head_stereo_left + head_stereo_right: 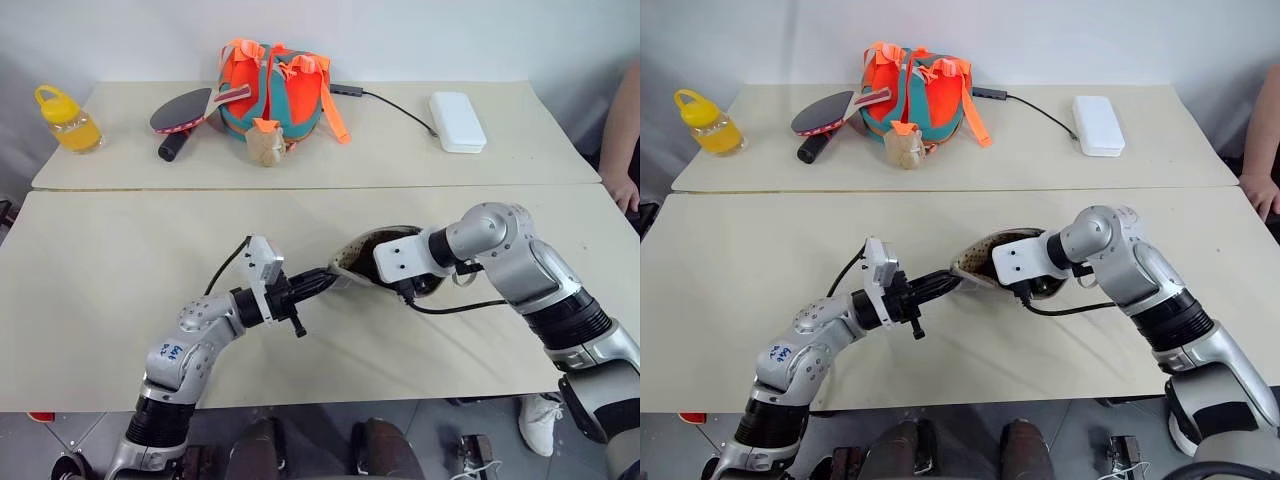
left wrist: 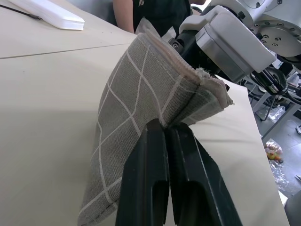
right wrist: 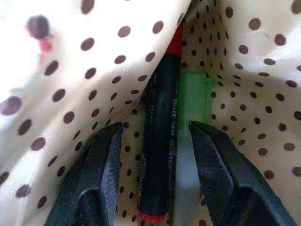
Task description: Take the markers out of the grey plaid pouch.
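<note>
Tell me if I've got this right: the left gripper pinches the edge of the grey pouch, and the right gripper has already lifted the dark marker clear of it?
Not quite. The left gripper does pinch the grey pouch at its edge, but the dark marker has not been lifted clear. The right wrist view shows it lying inside the dotted lining, with the right gripper open around it.

Beige table [image 1: 120, 270] w/ bottle [image 1: 66, 119], paddle [image 1: 190, 112], bag [image 1: 278, 88]

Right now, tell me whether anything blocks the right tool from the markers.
Nothing visible does. The right tool is inside the grey plaid pouch, its open fingers straddling the dark marker, the green marker beside it.
</note>
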`<act>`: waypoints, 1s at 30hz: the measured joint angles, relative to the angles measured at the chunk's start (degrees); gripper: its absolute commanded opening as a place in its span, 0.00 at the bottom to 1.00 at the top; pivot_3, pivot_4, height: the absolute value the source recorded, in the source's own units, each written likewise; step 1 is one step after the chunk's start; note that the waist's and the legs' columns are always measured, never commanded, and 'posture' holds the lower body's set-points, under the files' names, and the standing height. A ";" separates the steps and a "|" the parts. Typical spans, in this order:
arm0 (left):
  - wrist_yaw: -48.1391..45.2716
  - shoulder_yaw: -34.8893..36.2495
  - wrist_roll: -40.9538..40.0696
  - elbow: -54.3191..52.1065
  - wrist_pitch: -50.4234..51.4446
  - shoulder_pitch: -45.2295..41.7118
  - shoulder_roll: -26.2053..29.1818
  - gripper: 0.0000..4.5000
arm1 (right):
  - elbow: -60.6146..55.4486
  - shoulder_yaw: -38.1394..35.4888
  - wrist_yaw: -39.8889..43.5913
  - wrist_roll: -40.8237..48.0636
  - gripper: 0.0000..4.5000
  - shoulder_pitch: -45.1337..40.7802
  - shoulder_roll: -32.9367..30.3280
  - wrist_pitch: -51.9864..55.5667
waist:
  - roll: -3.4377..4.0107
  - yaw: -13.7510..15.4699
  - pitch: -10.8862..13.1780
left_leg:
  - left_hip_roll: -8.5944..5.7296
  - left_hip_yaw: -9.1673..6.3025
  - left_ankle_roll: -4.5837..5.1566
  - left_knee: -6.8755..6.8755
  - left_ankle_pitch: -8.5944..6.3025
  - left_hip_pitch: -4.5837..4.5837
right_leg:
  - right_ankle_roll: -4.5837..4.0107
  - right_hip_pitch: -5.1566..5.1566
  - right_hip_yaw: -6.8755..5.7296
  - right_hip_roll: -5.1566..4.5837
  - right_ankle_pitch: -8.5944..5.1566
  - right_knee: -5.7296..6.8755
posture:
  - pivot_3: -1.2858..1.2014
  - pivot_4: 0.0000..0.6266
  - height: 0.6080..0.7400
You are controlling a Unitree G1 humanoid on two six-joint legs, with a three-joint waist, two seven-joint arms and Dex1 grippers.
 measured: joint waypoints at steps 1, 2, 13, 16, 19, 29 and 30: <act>0.00 -0.04 0.03 0.00 0.00 0.00 -0.02 0.00 | -0.16 -0.01 0.27 0.02 0.52 0.06 0.00 0.20 | 0.00 0.00 0.00 | 0.00 0.00 0.00 0.00 0.00 0.00 | 0.00 0.00 0.00 0.00 0.00 0.00 | 0.52 0.24 1.00; 0.00 -0.09 0.06 0.00 0.00 0.00 -0.04 0.00 | -0.39 -0.04 0.53 0.07 0.52 0.14 -0.01 0.62 | 0.00 0.01 0.00 | 0.00 0.00 0.00 0.00 0.00 0.00 | 0.00 0.00 0.00 0.00 0.00 0.00 | 0.52 0.24 1.00; 0.05 -0.84 0.49 0.15 0.00 0.00 -0.28 0.00 | -0.09 1.15 0.07 -0.43 0.52 0.88 0.48 1.95 | 0.00 0.02 0.00 | 0.00 0.00 0.00 -0.01 0.00 -0.02 | 0.00 -0.02 0.00 0.00 0.00 -0.02 | 0.52 0.24 1.00; 0.24 -1.01 0.61 0.15 0.00 0.00 -0.27 0.00 | 0.25 1.57 -0.02 -1.10 0.43 0.85 0.77 2.58 | 0.00 0.01 0.00 | 0.00 0.00 0.00 -0.01 0.00 -0.01 | 0.00 -0.02 0.00 0.00 0.00 -0.01 | 0.52 0.24 1.00; 0.29 -0.97 0.61 0.14 -0.02 -0.02 -0.27 0.00 | 0.28 1.72 0.40 -1.18 0.24 0.87 0.78 3.64 | 0.00 0.03 0.00 | 0.00 0.00 0.00 -0.01 0.00 -0.01 | 0.00 -0.01 0.00 0.00 0.00 -0.02 | 0.52 0.24 1.00; -2.99 -0.05 5.99 0.84 -9.14 -1.25 6.08 0.00 | -1.39 -3.30 0.44 6.28 0.14 0.08 1.46 6.40 | 0.00 0.07 0.00 | -0.01 0.02 0.00 -0.08 0.00 -0.07 | 0.00 -0.10 0.00 -0.01 0.00 -0.04 | 0.52 0.24 1.00; -3.41 0.66 6.36 1.63 -10.59 -1.78 6.87 0.00 | -2.03 -4.38 0.50 7.31 0.14 -0.28 1.30 7.13 | 0.00 0.15 0.00 | -0.01 0.02 0.00 -0.09 0.00 -0.09 | 0.00 -0.11 0.00 -0.01 0.00 -0.06 | 0.52 0.24 1.00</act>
